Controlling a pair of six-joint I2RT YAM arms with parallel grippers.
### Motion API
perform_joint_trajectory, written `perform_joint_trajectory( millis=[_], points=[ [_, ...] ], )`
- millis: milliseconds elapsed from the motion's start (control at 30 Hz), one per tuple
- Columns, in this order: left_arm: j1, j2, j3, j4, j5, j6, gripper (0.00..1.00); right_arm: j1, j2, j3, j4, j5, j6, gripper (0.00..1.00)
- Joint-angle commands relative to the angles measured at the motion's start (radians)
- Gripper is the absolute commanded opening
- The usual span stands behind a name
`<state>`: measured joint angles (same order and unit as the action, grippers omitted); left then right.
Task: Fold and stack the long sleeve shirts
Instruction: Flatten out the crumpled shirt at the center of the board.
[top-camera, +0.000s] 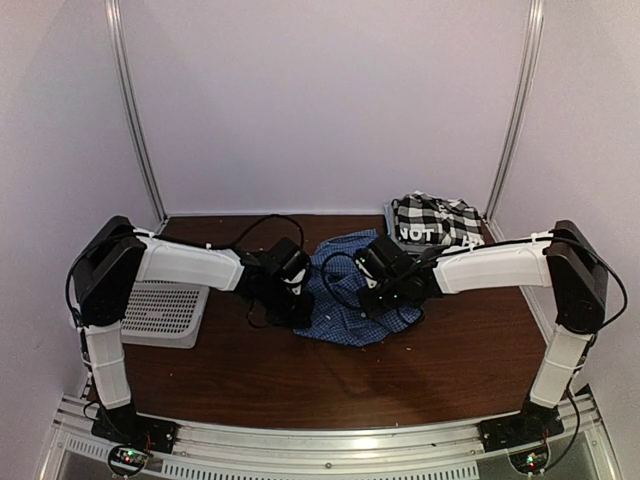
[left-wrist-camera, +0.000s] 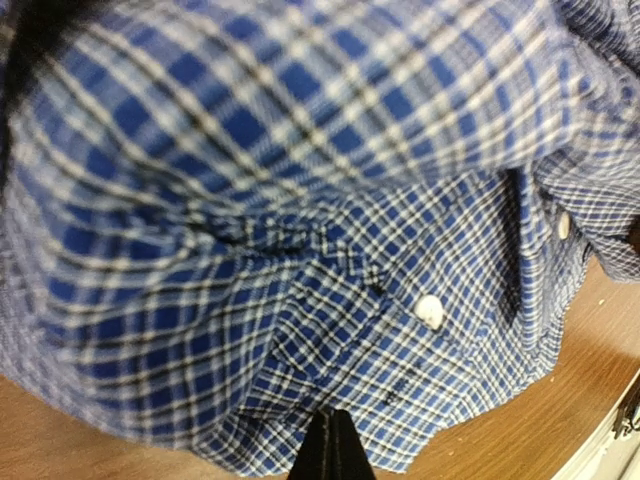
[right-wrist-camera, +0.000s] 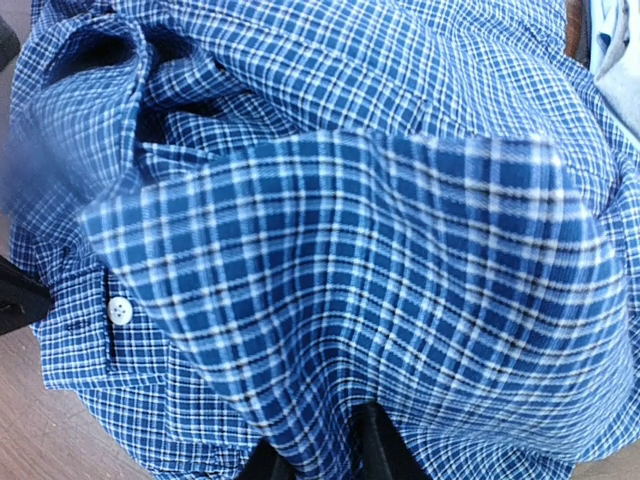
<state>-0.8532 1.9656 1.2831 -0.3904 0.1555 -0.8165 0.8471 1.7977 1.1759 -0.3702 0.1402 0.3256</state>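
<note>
Top external: blue shirt (top-camera: 345, 320) pinched from the right, frame centre.
My left gripper (top-camera: 293, 288) is closed tight over its left edge and my right gripper (top-camera: 385, 288) is clamped on a raised fold, presumably to spread it for folding. The black-and-white shirt (top-camera: 435, 222) lies upper right.

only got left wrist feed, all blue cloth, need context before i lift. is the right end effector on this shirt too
observer: Yes, the right end effector is on the same blue shirt, a fold of it between its fingers.
operator: where's the other shirt
observer: The black-and-white checked shirt lies at the table's far right corner.
operator: anything on my left side
observer: A white mesh basket sits at the left edge.
</note>
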Motion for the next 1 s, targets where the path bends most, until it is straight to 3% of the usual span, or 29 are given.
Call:
perform_joint_trajectory(
  millis=[0,33,100,200,700,867,967],
  points=[
    [-0.006,-0.074,0.021,-0.012,-0.068,-0.015,0.0,0.004,-0.046,0.019,-0.001,0.035,0.019,0.21],
    [-0.005,-0.077,0.021,-0.02,-0.098,-0.019,0.0,0.004,-0.048,0.019,-0.002,0.035,0.019,0.2],
    [0.004,-0.075,0.018,-0.029,-0.123,-0.021,0.13,0.003,-0.047,0.023,-0.006,0.032,0.021,0.19],
    [0.02,-0.05,0.024,-0.011,-0.117,-0.017,0.24,0.004,-0.047,0.024,-0.006,0.024,0.022,0.18],
    [0.051,0.021,0.071,-0.004,-0.202,-0.021,0.49,0.004,-0.062,0.014,-0.013,0.024,0.023,0.17],
    [0.054,0.048,0.111,-0.004,-0.231,-0.008,0.48,0.003,-0.063,0.014,-0.013,0.021,0.024,0.16],
    [0.054,0.054,0.124,0.016,-0.23,0.003,0.38,0.004,-0.065,0.012,-0.013,0.02,0.025,0.15]
  ],
)
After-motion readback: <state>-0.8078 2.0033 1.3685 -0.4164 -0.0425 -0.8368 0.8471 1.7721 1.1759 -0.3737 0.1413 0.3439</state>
